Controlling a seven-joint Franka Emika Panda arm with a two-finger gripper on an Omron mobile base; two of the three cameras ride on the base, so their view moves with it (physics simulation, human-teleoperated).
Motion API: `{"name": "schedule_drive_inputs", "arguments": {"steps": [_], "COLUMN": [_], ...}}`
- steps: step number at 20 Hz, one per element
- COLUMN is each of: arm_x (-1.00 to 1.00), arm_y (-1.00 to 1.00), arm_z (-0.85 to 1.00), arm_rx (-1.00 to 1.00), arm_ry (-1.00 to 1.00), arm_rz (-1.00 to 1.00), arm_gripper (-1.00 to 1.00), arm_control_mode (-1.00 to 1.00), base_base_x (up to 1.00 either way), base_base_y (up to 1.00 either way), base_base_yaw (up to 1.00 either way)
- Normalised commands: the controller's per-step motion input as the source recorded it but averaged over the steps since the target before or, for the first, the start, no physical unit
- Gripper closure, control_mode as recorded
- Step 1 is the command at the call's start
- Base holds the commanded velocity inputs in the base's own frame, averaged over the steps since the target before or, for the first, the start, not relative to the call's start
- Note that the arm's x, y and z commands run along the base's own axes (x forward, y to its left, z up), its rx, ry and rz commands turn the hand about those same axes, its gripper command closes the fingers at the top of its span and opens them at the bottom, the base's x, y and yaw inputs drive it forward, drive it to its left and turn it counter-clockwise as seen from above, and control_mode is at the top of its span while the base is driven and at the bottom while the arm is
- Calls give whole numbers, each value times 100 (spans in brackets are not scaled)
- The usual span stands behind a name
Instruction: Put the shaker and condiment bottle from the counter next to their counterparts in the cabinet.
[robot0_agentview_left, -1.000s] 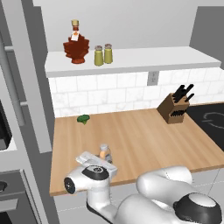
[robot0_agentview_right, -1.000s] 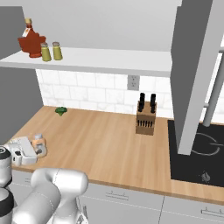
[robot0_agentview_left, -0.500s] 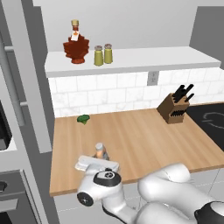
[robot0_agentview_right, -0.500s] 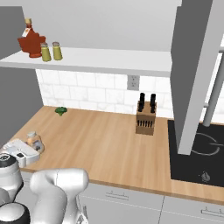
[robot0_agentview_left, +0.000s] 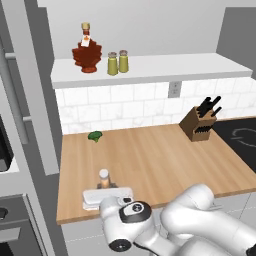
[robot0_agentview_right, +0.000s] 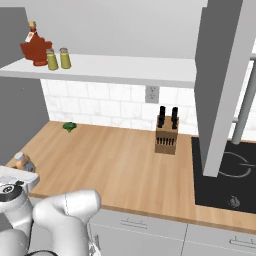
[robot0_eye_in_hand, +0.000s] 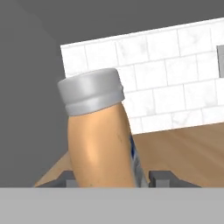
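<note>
The condiment bottle (robot0_eye_in_hand: 98, 140), orange-tan with a grey cap, stands tilted between the fingertips of my gripper (robot0_eye_in_hand: 116, 179), which is shut on it. In the left base view the bottle (robot0_agentview_left: 103, 177) sits near the front left edge of the counter (robot0_agentview_left: 160, 155), with my gripper (robot0_agentview_left: 105, 189) low around it. The right base view has the bottle (robot0_agentview_right: 21, 160) at the far left. On the cabinet shelf (robot0_agentview_left: 175, 67) a dark-red maple-leaf bottle (robot0_agentview_left: 86, 52) stands with two olive-yellow shakers (robot0_agentview_left: 113, 64) (robot0_agentview_left: 123, 61) just to its right.
A knife block (robot0_agentview_left: 202, 125) stands at the back right of the counter, beside a black cooktop (robot0_agentview_left: 240, 137). A small green broccoli piece (robot0_agentview_left: 95, 135) lies at the back left. A grey panel (robot0_agentview_left: 30, 90) borders the counter's left end. A grey hood column (robot0_agentview_right: 225, 85) hangs over the cooktop.
The condiment bottle has shifted left and toward the counter's front edge together with my hand. The arm's elbow has stayed at about the same height at the front.
</note>
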Motion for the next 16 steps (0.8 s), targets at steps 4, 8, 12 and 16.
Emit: {"name": "schedule_drive_inputs", "arguments": {"steps": [4, 8, 12, 16], "arm_x": [0, 0, 6, 3], "arm_y": [-9, 0, -8, -13], "arm_z": [0, 0, 34, 73], "arm_rx": [9, 0, 13, 13], "arm_ry": [-4, 0, 0, 0], "arm_rz": [32, 0, 6, 21], "arm_gripper": [100, 100, 100, 100], "arm_control_mode": [-100, -100, -100, -100], "base_base_x": [0, 0, 0, 0], "base_base_y": [0, 0, 0, 0], "base_base_yaw": [0, 0, 0, 0]}}
